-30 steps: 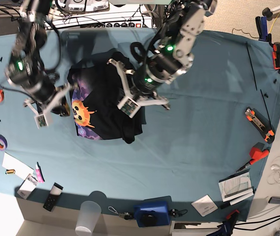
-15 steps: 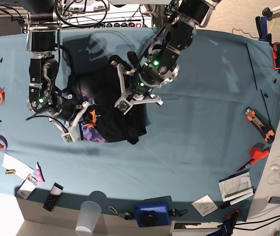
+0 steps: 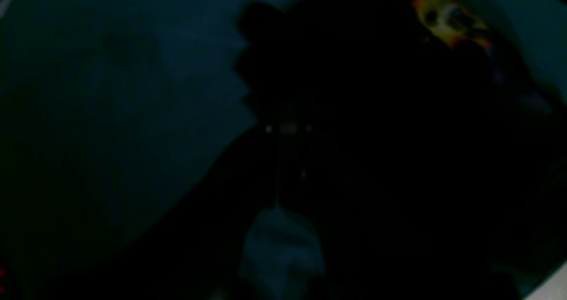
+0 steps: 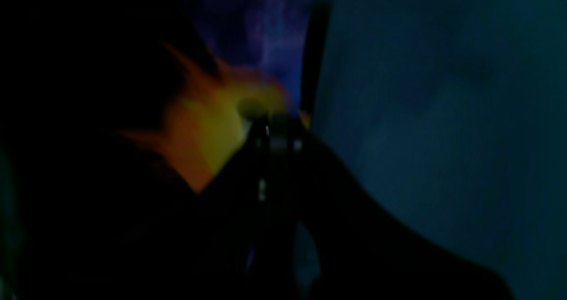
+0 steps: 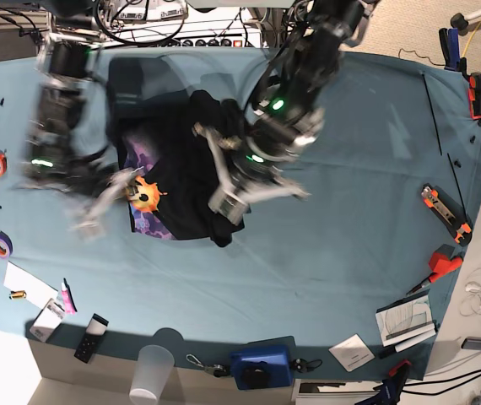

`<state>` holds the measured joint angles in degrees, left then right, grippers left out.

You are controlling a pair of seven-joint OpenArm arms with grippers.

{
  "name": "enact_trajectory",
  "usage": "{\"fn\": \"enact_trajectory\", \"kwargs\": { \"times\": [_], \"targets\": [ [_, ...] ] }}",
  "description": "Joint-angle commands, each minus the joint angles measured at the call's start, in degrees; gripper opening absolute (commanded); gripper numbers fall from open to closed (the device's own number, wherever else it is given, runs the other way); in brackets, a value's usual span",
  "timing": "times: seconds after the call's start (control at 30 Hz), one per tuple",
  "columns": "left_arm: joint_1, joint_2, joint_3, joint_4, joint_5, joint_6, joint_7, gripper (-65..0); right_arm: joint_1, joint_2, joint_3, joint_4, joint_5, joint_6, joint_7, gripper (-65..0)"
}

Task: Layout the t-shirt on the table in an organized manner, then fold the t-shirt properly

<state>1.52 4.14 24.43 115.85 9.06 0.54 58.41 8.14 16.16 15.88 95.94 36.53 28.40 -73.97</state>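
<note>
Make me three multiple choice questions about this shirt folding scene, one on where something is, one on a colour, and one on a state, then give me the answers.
1. Where does the clear plastic cup stand?
A. on the t-shirt
B. at the near edge of the table, left of the blue box
C. beside the orange pliers on the right

2. What colour is the cloth on the table?
A. teal-blue
B. red
C. white

3. How does the t-shirt lie?
A. spread flat with both sleeves out
B. folded into a neat square
C. bunched up in a heap, its print partly showing

Answers:
1. B: the base view shows the cup at the table's near edge, left of the blue box.
2. A: bare teal-blue cloth shows all around the shirt.
3. C: the black fabric is crumpled, with only part of the orange-and-purple print visible.
</note>
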Motion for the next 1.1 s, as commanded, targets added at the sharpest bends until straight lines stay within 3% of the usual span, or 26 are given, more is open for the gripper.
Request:
{"fn": "enact_trajectory", "kwargs": {
  "times": [0.0,0.2,0.33,0.43,0.57,0.7,0.77,0.97,1.07],
  "targets": [
    [0.46,0.61,0.15,2.27,1.42,0.39,-0.94,-65.0,1.03,0.70,1.73,2.40,0.74,0.46,0.09,-65.0],
    [5.75,-1.75,0.13,8.37,9.62,0.52,0.04,-65.0,-3.89,1.95,8.63,8.87,3.52,1.09,-0.52,-65.0],
    [7.58,-5.33,-0.57,9.70,9.84,0.55,0.35,-65.0,-10.16,1.95,12.57,15.98,5.66,1.16,-1.09,-65.0],
    [7.76,-6.58,-4.87,9.68,9.73,0.55,1.62,-65.0,-14.93,1.92,15.58,21.92,5.73,1.16,-1.25,-65.0],
    [9.03,-7.72,-17.49,9.70,1.40,-0.79,1.84,-65.0,-20.63,1.92,18.78,28.30,6.16,1.16,-1.31,-65.0],
    [12.04,-7.96,-29.64,10.36,-9.44,-8.11,4.68,-65.0,-25.68,1.90,19.71,31.12,6.60,1.14,-2.51,-65.0],
    [14.51,-8.00,-33.92,12.26,-11.50,-10.58,5.64,-65.0,-28.35,1.60,19.69,31.63,8.09,1.16,-3.52,-65.0],
    [24.39,-8.00,-42.86,19.15,-17.05,-11.34,5.70,-65.0,-36.41,-0.48,19.69,32.00,9.11,2.95,-5.03,-65.0],
    [29.27,-7.98,-46.05,19.15,-19.52,-16.59,6.25,-65.0,-40.46,-1.60,19.69,31.98,9.09,4.04,-5.99,-65.0]
  ]
}}
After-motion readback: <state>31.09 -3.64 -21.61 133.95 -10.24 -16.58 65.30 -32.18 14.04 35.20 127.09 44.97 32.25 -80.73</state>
